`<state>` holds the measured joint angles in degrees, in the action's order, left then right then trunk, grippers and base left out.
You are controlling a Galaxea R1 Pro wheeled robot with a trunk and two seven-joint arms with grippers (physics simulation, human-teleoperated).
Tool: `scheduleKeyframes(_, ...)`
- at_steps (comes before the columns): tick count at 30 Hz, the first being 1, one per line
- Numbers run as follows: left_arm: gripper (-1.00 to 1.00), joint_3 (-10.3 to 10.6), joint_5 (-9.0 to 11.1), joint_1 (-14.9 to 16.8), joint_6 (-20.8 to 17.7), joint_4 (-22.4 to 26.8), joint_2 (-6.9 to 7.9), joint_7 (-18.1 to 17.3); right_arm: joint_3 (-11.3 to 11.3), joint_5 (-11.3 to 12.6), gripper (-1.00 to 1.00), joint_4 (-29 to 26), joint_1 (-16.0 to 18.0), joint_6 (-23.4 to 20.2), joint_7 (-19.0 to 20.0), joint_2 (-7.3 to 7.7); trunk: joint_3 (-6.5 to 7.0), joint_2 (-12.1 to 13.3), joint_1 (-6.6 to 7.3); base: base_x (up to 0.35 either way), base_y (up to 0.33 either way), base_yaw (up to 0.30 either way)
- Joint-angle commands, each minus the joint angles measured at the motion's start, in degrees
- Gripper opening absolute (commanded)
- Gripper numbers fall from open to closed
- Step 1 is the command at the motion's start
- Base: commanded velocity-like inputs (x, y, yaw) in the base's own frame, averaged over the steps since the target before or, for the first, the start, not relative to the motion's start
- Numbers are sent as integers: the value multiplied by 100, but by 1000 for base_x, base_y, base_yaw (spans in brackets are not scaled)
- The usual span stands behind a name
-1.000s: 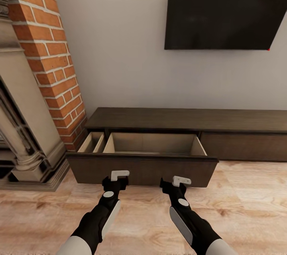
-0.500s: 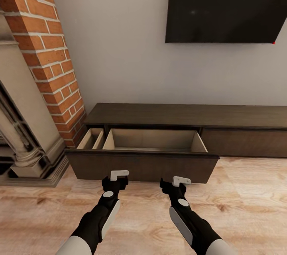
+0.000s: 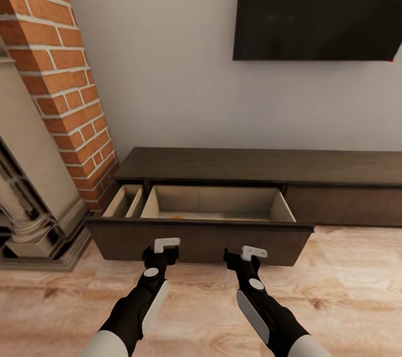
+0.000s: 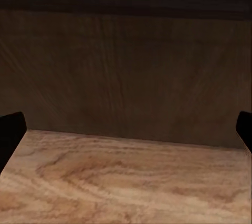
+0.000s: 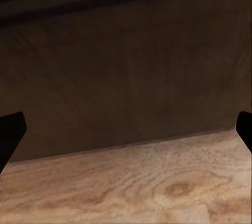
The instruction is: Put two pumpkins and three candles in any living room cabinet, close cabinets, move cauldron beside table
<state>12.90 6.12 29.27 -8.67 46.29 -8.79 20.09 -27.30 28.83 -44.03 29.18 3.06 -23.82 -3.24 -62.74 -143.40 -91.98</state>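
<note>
The cabinet (image 3: 262, 164) is a long, low dark-brown unit against the wall. Its left drawer (image 3: 201, 239) is pulled out, showing pale beige insides in a narrow and a wide compartment. A sliver of orange (image 3: 176, 216) shows low in the wide compartment, too little to identify. My left gripper (image 3: 162, 252) and right gripper (image 3: 244, 256) hover side by side just in front of the drawer front, both open and holding nothing. The wrist views face the dark drawer front (image 4: 126, 71) (image 5: 126, 77) above the wooden floor. Candles, cauldron and table are out of view.
A red brick column (image 3: 61, 67) and a stone fireplace surround (image 3: 33, 201) stand at the left, close to the drawer's end. A black TV (image 3: 318, 5) hangs on the wall above the cabinet. Light wood floor (image 3: 346, 290) spreads to the right.
The whole picture has shifted, so the camera has moved a little nearer and higher over the drawer. The orange sliver inside has come into sight. Both grippers keep their pose.
</note>
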Motion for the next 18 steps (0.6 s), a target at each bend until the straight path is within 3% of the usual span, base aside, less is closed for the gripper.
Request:
scheduleKeyframes(1, 100, -2, 1, 0, 9, 1, 0, 1, 0, 0, 100, 0, 0, 1, 0, 3, 0, 0, 0, 258, 0, 0)
scheduleKeyframes(9, 100, 1, 4, 0, 29, -1, 0, 12, -3, 0, 100, 0, 0, 2, 0, 0, 0, 0, 0, 295, 0, 0)
scheduleKeyframes(18, 100, 11, -5, 0, 41, -4, 0, 12, -2, 0, 100, 0, 0, -7, 0, -1, 0, 0, 0, 45, 0, 0)
